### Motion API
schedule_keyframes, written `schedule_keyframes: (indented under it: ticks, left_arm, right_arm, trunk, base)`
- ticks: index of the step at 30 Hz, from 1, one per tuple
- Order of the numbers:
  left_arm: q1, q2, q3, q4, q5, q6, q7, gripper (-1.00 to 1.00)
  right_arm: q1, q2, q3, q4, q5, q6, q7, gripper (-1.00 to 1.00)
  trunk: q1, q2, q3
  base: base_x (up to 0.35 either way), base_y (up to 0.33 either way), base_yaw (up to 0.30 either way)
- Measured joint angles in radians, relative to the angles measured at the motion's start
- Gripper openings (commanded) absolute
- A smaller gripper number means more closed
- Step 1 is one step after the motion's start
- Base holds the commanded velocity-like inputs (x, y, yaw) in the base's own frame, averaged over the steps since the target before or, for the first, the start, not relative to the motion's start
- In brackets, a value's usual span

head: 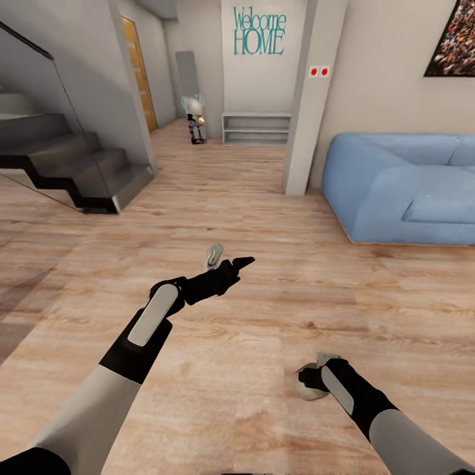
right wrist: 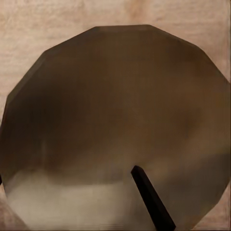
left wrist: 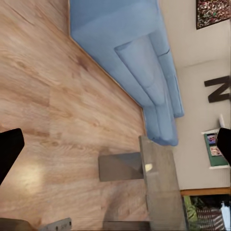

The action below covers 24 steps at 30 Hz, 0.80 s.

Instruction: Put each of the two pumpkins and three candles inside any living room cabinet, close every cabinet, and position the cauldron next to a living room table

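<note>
My right gripper hangs low over the wooden floor at the front right, shut on a round tan candle. In the right wrist view the candle's flat brown face is very close, with one dark finger lying across it. My left gripper reaches forward above the floor in the middle, open and holding nothing. Its two dark fingertips stand far apart at the edges of the left wrist view. Past them that view looks at a grey-brown table beside the blue sofa.
A blue sofa stands at the right against the wall. A white pillar rises beside it, and dark stairs stand at the left. A low white shelf sits under the "Welcome HOME" lettering, down a hallway.
</note>
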Motion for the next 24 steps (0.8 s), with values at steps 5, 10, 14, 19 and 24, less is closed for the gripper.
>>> schedule_keyframes:
  ticks: [5,10,14,19,24]
  left_arm:
    - [0.0,0.0,0.0,0.0,0.0,0.0,0.0,1.0]
    - [0.0,0.0,0.0,0.0,0.0,0.0,0.0,1.0]
    - [0.0,0.0,0.0,0.001,0.0,0.0,0.0,1.0]
    - [0.0,0.0,0.0,0.003,0.0,0.0,0.0,1.0]
    - [0.0,0.0,0.0,0.006,0.0,0.0,0.001,1.0]
  right_arm:
    - [0.0,0.0,0.0,0.001,-0.001,-0.001,0.0,-1.0]
    - [0.0,0.0,0.0,0.002,-0.002,-0.001,0.0,-1.0]
    - [0.0,0.001,0.0,0.007,-0.001,-0.008,0.0,-1.0]
    - [0.0,0.001,0.001,0.025,0.001,-0.015,0.0,-1.0]
    - [0.0,0.001,0.001,0.027,0.001,-0.015,0.0,-1.0]
  trunk:
    - [-0.019,0.035,0.016]
    - [-0.038,0.07,0.031]
    - [-0.054,0.098,0.044]
    - [-0.073,0.133,0.06]
    - [-0.092,0.168,0.075]
  base:
    - [0.0,0.0,-0.283]
    - [0.0,0.0,-0.283]
    - [0.0,0.0,-0.283]
    - [0.0,0.0,-0.283]
    - [0.0,0.0,-0.283]
